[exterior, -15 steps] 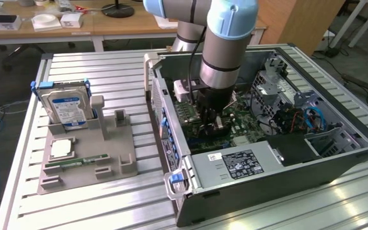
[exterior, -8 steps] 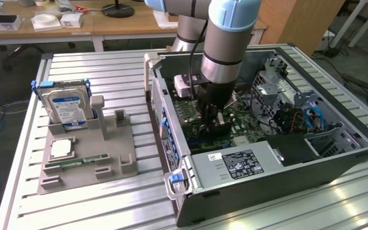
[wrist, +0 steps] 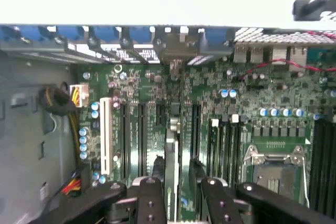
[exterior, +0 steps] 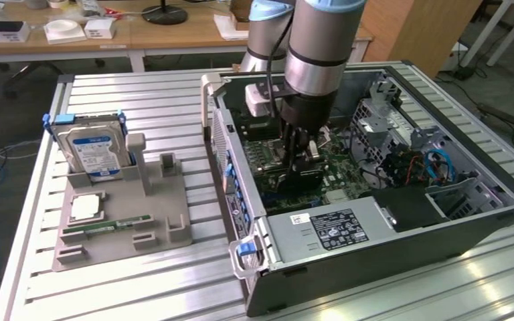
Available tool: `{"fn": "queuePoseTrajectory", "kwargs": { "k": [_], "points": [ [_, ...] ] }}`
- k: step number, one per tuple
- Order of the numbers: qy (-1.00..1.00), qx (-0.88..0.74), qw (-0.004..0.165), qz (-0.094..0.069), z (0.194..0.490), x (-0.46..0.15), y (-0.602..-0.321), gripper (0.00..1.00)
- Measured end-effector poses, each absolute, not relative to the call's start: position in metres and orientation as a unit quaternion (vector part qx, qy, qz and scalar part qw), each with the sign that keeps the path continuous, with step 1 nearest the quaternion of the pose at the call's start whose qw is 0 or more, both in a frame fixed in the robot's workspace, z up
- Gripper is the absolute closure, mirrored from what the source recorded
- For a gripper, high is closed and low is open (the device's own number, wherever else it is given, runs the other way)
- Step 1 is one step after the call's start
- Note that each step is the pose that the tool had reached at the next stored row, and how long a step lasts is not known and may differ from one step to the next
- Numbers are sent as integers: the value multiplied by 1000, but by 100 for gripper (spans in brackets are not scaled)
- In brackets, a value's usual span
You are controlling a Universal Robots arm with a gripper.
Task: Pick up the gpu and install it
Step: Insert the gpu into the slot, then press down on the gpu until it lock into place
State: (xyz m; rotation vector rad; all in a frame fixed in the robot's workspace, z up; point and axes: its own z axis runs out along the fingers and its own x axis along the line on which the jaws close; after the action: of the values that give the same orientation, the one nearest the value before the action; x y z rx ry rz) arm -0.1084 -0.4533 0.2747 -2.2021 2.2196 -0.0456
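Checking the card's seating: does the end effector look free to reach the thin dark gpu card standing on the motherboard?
Probably yes: the end effector straddles the thin dark gpu card edge-on among the green motherboard's slots, nothing between them.

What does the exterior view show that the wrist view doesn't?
Exterior view: the silver hard drive with blue-white label upright in the grey fixture tray, a narrow green memory stick lying in it, and the power supply's labelled box.

Wrist view: the empty metal-framed CPU socket and a white expansion slot.

Both: the gripper over the green motherboard, with the thin dark gpu edge-on between its fingers.
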Motion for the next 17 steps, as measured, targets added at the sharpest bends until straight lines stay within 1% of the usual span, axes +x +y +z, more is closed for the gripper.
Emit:
{"fn": "queuePoseTrajectory", "kwargs": {
  "k": [4, 7, 8, 9, 17],
  "points": [
    [710, -704, 7, -15, 275, -108, -453, 69],
    [710, -704, 7, -15, 275, -108, -453, 87],
    [710, -704, 7, -15, 275, -108, -453, 87],
    [710, -704, 7, -15, 275, -108, -453, 90],
    [710, -704, 7, -15, 275, -108, -453, 90]
  ]
}}
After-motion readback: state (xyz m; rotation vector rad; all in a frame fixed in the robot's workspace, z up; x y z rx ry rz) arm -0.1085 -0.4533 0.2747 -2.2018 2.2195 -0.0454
